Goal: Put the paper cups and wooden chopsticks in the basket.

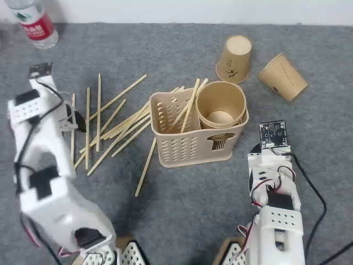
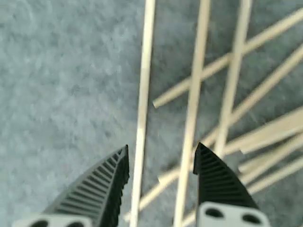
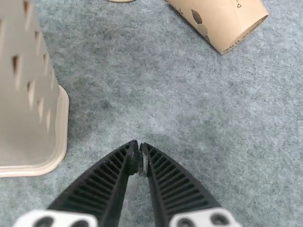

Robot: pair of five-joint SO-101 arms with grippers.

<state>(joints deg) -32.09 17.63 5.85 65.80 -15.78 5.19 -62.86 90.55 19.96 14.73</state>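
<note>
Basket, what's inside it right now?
Nested paper cups fill one compartment; a few wooden chopsticks lean in the other. The basket wall hides their lower ends. Cup count unclear.

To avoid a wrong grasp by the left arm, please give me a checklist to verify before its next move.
1. Left hand open: ok.
2. Only one stick in its opening: not ok; a chopstick and a second chopstick lie there.
3. Its height above the carpet: cannot tell.
4. Basket upright: ok.
5. Right hand shut, apart from the basket: ok.
</note>
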